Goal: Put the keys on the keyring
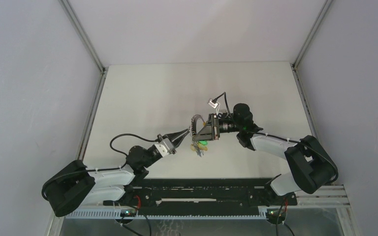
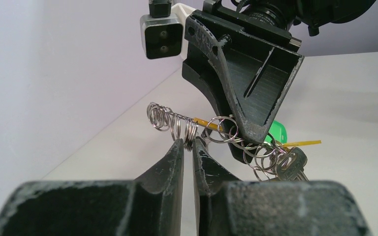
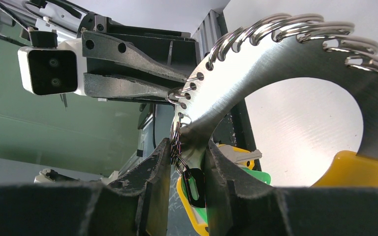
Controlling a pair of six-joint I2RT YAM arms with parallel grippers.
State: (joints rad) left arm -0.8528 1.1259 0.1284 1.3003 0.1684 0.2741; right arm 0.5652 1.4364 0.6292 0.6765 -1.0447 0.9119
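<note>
The left claw [image 2: 187,143] is clenched almost fully. Its two dark fingertips pinch one of the small wire rings [image 2: 163,118] threaded along the keyring [image 3: 275,64], and only a sliver of gap shows between the tips.

Just beyond them, the right claw [image 3: 187,145] faces the left one. It is clamped on the keyring's flat silvery band, which rises between its fingers and curves away in a wide arc above and to that claw's right. A row of holes pierces the band, each carrying a small ring. The arc bends back down just inside the right edge of the right wrist view. A yellow grip [image 3: 357,169] caps the far end of the band, its lower part hidden behind the claw's body.

The keys [image 2: 291,164] hang in a bunch directly below the right claw. The bunch shows a green head [image 2: 278,132], a yellow tag [image 3: 184,206], a silver blade, and a black piece [image 3: 195,183] low between the right claw's fingers. The keys overlap and the fingers cover some of them, so they cannot be counted. The bunch hangs well clear of the bench [image 1: 142,98] beneath it.

From above, the two claws meet near the middle of the bench. The keyring looks small and blurred in that view.
</note>
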